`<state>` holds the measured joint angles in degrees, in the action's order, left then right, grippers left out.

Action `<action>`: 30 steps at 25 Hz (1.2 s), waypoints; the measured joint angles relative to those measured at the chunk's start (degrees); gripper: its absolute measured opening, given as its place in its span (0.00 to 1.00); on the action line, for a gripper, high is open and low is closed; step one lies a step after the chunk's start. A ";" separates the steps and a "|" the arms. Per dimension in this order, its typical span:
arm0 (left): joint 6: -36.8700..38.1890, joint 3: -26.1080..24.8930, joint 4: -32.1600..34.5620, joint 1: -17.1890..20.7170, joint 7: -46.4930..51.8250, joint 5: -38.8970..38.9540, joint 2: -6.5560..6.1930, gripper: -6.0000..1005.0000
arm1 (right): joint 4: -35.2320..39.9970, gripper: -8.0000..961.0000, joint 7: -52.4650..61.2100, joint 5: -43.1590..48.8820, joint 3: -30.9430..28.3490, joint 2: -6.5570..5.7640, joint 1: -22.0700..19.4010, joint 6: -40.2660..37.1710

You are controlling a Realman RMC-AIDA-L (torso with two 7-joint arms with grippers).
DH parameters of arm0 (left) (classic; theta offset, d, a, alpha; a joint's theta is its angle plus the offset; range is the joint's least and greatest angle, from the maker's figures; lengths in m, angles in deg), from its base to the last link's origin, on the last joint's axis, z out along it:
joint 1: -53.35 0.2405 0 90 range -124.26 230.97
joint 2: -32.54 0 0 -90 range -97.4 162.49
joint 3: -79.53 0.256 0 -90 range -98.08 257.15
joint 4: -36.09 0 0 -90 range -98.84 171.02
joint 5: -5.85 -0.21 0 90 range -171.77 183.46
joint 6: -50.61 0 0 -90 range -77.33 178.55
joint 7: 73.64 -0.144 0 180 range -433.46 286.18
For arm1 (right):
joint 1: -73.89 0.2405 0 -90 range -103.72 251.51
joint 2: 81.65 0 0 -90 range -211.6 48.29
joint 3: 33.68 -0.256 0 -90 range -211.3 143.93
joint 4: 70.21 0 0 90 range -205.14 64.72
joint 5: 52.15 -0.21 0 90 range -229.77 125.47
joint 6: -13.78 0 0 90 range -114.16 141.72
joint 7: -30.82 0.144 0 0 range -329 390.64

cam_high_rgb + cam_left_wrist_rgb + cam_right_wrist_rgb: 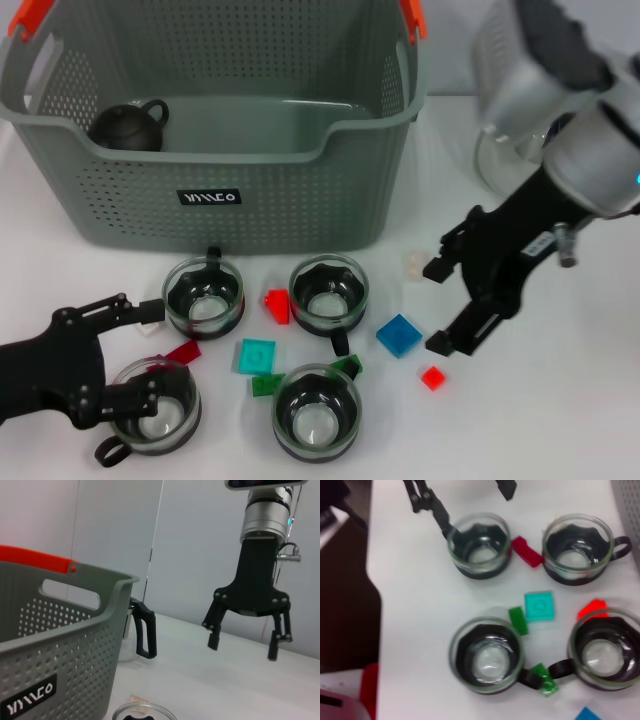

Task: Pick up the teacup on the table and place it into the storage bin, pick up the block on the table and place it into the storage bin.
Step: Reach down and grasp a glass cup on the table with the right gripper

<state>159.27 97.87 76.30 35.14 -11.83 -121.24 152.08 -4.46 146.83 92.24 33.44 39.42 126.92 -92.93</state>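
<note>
Several glass teacups stand before the grey storage bin (250, 215); one of them (155, 408) (479, 545) is at the front left. My left gripper (155, 352) (477, 507) is open beside it, one finger at its rim. Blocks lie between the cups: red (278, 305) and teal (256, 356) (539, 606); a blue (399, 335) and a small red one (433, 377) lie right of them. My right gripper (438, 308) (243, 647) hangs open and empty above the table, just right of the blue block.
A dark teapot (128, 125) sits inside the bin at its left. A glass teapot with a black handle (142, 630) stands right of the bin, behind my right arm. Green blocks (267, 384) and a dark red block (183, 352) lie among the cups.
</note>
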 joint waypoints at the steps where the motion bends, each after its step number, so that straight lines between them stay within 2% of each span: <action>1: -0.13 0.01 -0.10 0.10 -0.07 -0.02 0.13 0.85 | 0.00 0.97 0.95 0.00 1.75 0.04 0.07 1.09; 6: -0.21 -0.02 -0.25 0.15 -0.08 0.01 0.24 0.85 | -0.04 0.97 7.07 -1.17 8.47 0.36 0.26 6.76; 13: -0.34 -0.06 -0.38 -0.37 0.04 0.26 0.33 0.85 | -0.61 0.97 10.94 -6.63 22.14 0.49 0.33 16.88; 22: -1.03 -0.16 -0.88 -0.08 0.06 0.66 0.51 0.85 | -8.25 0.96 13.67 -8.43 34.04 0.49 3.36 28.19; 30: -2.43 -0.15 -1.89 -0.28 0.13 0.70 0.52 0.85 | -11.98 0.96 14.03 -12.47 35.70 0.42 4.69 32.92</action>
<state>156.84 97.73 74.42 34.86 -11.70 -120.53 152.61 -16.44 160.86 79.77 69.14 39.84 131.61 -60.01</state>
